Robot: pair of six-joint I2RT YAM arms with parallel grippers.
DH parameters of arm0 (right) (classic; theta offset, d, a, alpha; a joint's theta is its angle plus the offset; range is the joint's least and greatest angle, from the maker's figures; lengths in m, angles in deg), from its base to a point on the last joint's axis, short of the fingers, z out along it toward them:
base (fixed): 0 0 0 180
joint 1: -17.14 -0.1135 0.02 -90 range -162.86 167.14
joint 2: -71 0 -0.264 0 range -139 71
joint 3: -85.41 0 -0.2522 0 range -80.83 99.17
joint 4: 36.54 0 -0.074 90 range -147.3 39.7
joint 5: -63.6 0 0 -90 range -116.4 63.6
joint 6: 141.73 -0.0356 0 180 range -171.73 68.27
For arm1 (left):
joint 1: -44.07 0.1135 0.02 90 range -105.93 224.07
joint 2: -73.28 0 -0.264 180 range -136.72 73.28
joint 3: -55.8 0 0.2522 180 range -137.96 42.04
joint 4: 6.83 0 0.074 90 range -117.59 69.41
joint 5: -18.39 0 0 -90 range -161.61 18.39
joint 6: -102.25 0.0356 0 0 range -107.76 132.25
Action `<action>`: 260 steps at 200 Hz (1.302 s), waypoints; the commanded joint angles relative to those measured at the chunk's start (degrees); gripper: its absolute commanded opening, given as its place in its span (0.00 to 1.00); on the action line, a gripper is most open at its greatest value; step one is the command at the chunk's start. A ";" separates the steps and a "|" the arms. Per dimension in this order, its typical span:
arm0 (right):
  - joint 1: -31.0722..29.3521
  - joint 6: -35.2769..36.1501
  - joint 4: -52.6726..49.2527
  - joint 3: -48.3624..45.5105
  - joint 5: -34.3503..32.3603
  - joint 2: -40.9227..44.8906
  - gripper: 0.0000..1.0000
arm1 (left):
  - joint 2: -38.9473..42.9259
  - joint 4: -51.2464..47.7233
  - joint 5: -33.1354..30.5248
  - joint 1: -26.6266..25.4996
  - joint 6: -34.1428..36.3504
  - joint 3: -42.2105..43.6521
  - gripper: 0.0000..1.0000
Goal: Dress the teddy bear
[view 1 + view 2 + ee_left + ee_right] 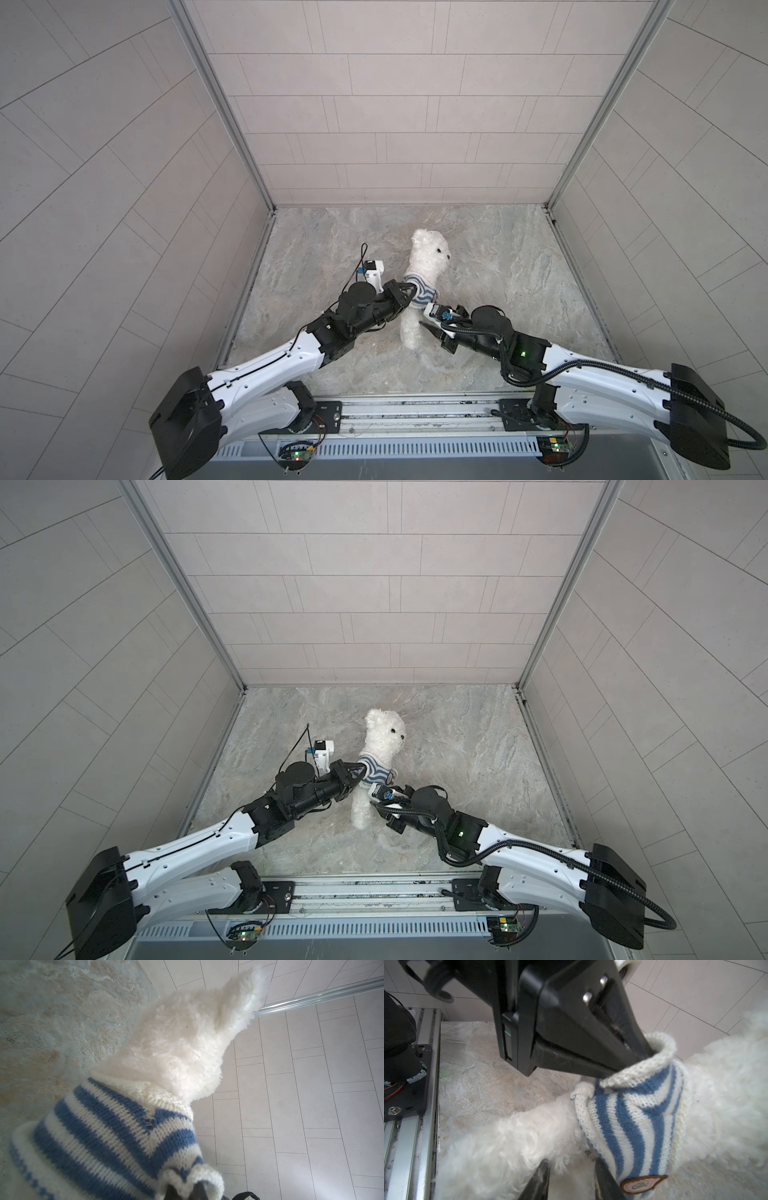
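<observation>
The white fluffy teddy bear stands lifted at the middle of the marbled table, head toward the back wall. A blue-and-white striped knit shirt is bunched round its neck and chest, with its badge low on the front. My left gripper is shut on the shirt's white ribbed edge; the right wrist view shows its fingers tucked into that cuff. My right gripper is open, jaws on either side of the bear's fur at the shirt's hem.
The marbled table is boxed in by tiled walls at the back and both sides. An aluminium rail carrying both arm bases runs along the front edge. The two arms meet at the bear from left and right.
</observation>
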 commanded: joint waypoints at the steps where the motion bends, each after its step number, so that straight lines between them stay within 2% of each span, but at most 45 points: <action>1: -0.44 -0.52 3.17 -0.44 -0.43 -0.08 0.32 | 1.20 3.34 -0.78 -0.65 -0.06 -1.32 0.00; 23: -0.83 0.17 3.13 -0.77 -1.81 0.97 0.30 | 1.54 3.02 -1.09 -0.79 -0.08 -1.12 0.00; 90: -2.59 1.93 1.01 -3.91 1.72 9.04 0.36 | 1.21 3.82 -1.61 -0.79 -0.56 -0.41 0.00; 107: -2.98 2.19 0.96 -3.96 -0.09 10.29 0.37 | 1.45 4.03 -1.58 -0.85 -0.59 -0.27 0.00; 220: -3.52 3.98 8.40 -1.87 -10.92 3.81 0.33 | 2.61 3.77 -1.79 -1.05 -1.04 0.63 0.00; 260: -3.76 4.08 13.01 -4.37 -8.41 4.94 0.33 | 2.86 4.29 -1.97 -1.04 -1.60 1.45 0.00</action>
